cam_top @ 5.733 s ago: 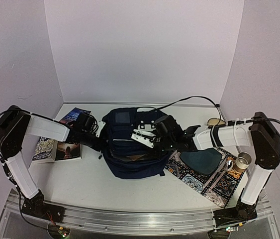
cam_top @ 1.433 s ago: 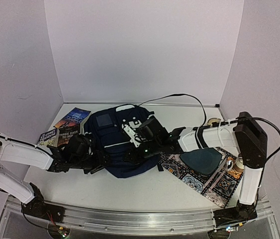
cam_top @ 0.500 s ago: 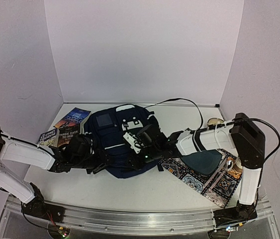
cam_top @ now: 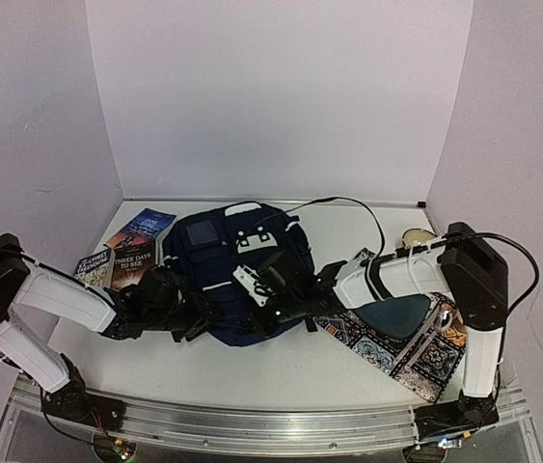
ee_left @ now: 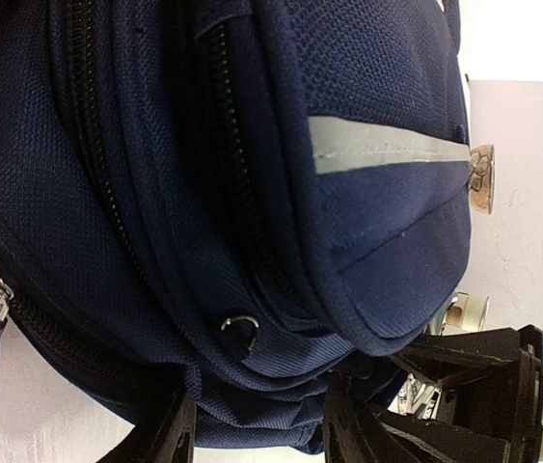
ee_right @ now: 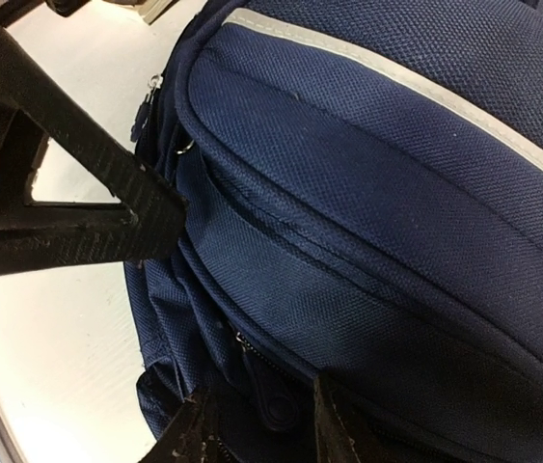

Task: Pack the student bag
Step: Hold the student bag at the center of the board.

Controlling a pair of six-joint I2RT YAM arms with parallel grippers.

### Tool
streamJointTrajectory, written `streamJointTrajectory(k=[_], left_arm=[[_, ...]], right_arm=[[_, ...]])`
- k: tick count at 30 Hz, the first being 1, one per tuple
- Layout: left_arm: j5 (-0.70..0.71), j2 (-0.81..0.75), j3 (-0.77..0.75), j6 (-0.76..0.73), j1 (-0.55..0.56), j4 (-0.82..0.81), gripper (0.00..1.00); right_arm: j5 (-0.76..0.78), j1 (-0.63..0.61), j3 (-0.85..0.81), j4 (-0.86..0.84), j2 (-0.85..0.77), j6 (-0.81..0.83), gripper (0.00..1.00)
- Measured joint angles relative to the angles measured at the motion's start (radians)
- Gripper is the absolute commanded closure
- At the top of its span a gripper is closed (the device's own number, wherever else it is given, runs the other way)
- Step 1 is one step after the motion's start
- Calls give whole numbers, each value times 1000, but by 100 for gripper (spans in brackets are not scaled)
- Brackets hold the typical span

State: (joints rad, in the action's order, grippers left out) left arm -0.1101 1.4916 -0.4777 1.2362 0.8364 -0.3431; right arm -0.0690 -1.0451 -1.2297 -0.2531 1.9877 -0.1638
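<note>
Walls box the desk (cam_top: 252, 371) left, back and right; the near side ends at a metal rail (cam_top: 252, 420). Free room is the bare strip along the front, between bag (cam_top: 218, 265) and rail. On the left, books (cam_top: 128, 253) sit just beside the bag, toward the left wall. On the right, a patterned mat (cam_top: 392, 352) lies just beside it, with the right arm stretched over it. A black cable (cam_top: 348, 203) loops behind, near the back wall.

The bag lies flat mid-desk, grey panel up. Its long axis runs near-to-far: white-patched end to the back wall, rounded end toward the arm bases. I have both arms low at that near end, near each other. Left fingers (ee_left: 175, 439) stand apart with the bag's bottom edge between them. Right fingers (ee_right: 194, 434) likewise straddle a fabric fold. I can't tell if either pair pinches.
</note>
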Motion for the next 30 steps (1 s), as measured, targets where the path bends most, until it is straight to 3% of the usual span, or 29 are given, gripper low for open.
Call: streamJointTrajectory(k=[8,13,19,24,30], left_arm=[[14,-113,-3,-96,1,52,46],[50,-114,-177,-347,3,301,45],[89,-79,-354,-682,3,452,44],[118,22,-461,-928,6,569,44],[152,147,-546,-1116,24,687,48]], right_arm=[[19,-5,17,-5,-37,6,55],[40,-5,50,-9,-121,7,44],[100,-3,114,-20,-238,8,33],[137,3,167,-32,-283,-4,28],[162,14,229,-54,-304,-21,26]])
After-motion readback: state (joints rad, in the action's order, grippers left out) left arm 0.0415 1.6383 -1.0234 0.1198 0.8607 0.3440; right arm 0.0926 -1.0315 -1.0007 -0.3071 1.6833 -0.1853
